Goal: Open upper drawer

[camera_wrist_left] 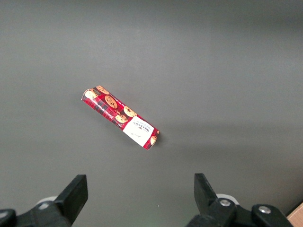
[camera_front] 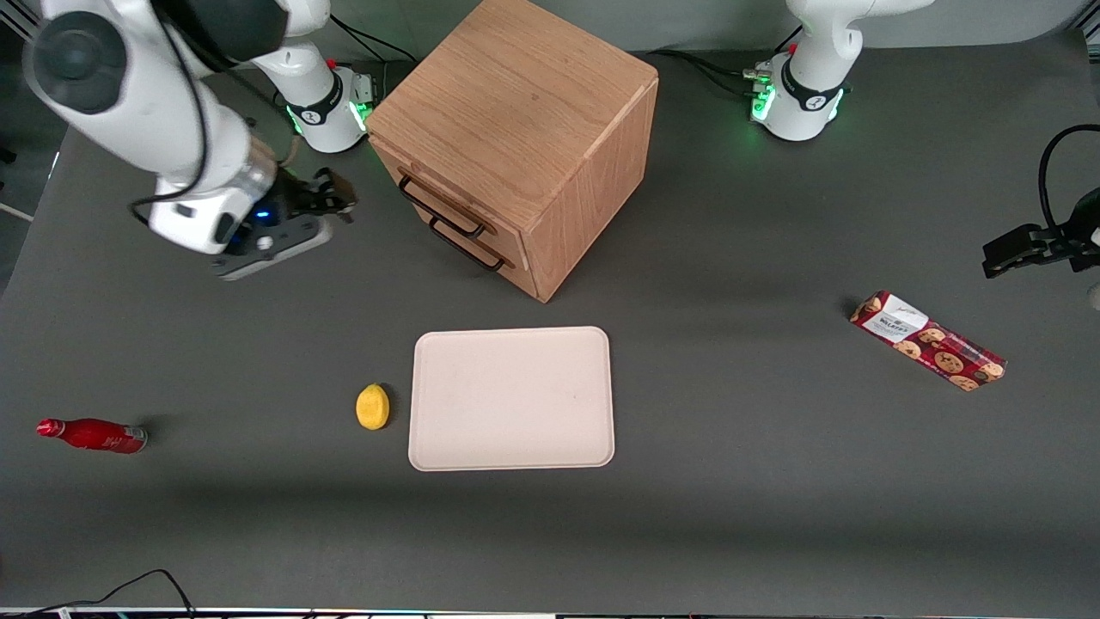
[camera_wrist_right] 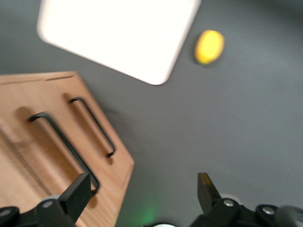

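The cube-shaped wooden cabinet (camera_front: pixel 516 120) stands at the back middle of the table, its front turned toward the working arm's end. The upper drawer (camera_front: pixel 503 236) is shut; its thin black bar handle (camera_front: pixel 440 206) sits above the lower drawer's handle (camera_front: pixel 468 247). My right gripper (camera_front: pixel 337 198) is open and empty, in front of the cabinet's front, a short gap from the handles. In the right wrist view the upper handle (camera_wrist_right: pixel 64 146) and the lower handle (camera_wrist_right: pixel 94 125) show on the oak front, with the gripper (camera_wrist_right: pixel 142 189) open beside them; one finger (camera_wrist_right: pixel 78 194) overlaps the cabinet front.
A pale tray (camera_front: pixel 512 398) lies nearer the front camera than the cabinet, with a lemon (camera_front: pixel 373 406) beside it. A red bottle (camera_front: pixel 93 435) lies toward the working arm's end. A red cookie box (camera_front: pixel 928 340) lies toward the parked arm's end.
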